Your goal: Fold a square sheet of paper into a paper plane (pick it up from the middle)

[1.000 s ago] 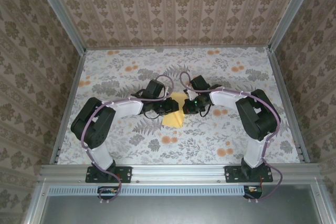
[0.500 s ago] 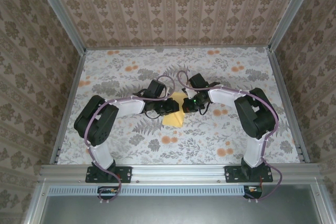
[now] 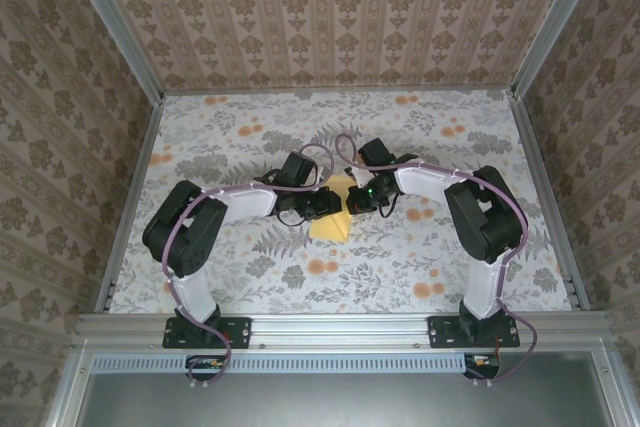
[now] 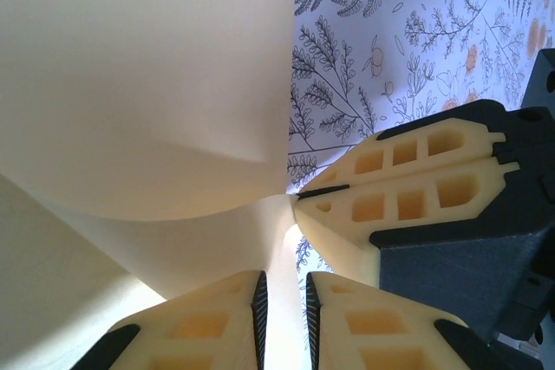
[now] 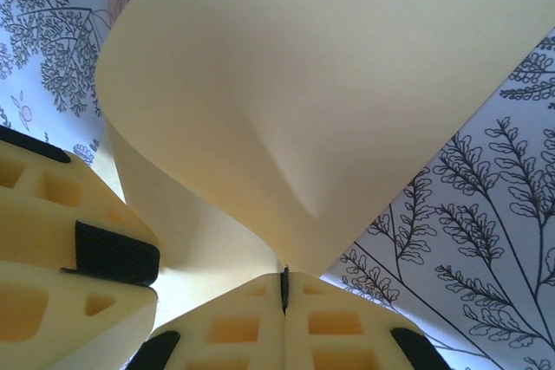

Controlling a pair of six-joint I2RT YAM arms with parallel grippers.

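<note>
While looking down from above, noted a pale-yellow sheet of paper (image 3: 331, 224) near the middle of the table (image 3: 230, 147), partly hidden under the tips of both arms. Plain, no print or marks. Through the wrist cameras, seen bowed upward in one broad smooth curve, narrowing down toward the fingers. Whether any corner rests on the table: cannot tell.

Left gripper (image 4: 284, 282): part open by the sheet of paper, not gripping it, pads close, nothing but a strip of paper in the slit between them.

Right gripper (image 5: 284, 282): pressed fully together on the paper at the point where the curve pinches to a crease.

Both grippers just beside each other, tips almost meeting, facing in from opposite sides.

Table cover of grey fern leaves and small orange flowers. Patterned walls (image 3: 330, 17) on three sides.
</note>
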